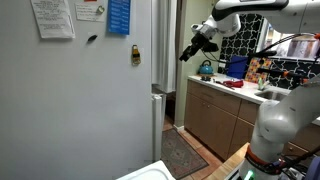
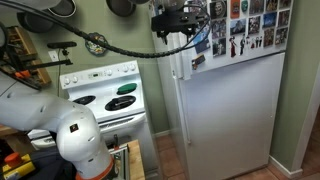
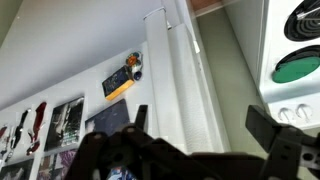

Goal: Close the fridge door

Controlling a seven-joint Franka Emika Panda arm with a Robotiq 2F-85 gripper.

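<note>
The fridge door [image 1: 158, 45] is the upper door of a tall white fridge, seen edge-on as a narrow vertical strip beside the fridge's side wall with its papers. In the other exterior view its edge [image 2: 181, 62] is white, with photos on its front face. My gripper [image 1: 188, 51] is open and empty, held high a short way off the door's edge, pointing at it. It also shows in an exterior view [image 2: 172, 24] at the door's top corner. In the wrist view the two fingers [image 3: 200, 125] straddle the white door edge [image 3: 170, 70] without touching it.
A white stove [image 2: 105, 95] stands next to the fridge. A kitchen counter [image 1: 232, 92] with a kettle and clutter runs along the far wall. A rug [image 1: 182, 152] lies on the floor. The white lower door [image 1: 157, 125] sits below the upper one.
</note>
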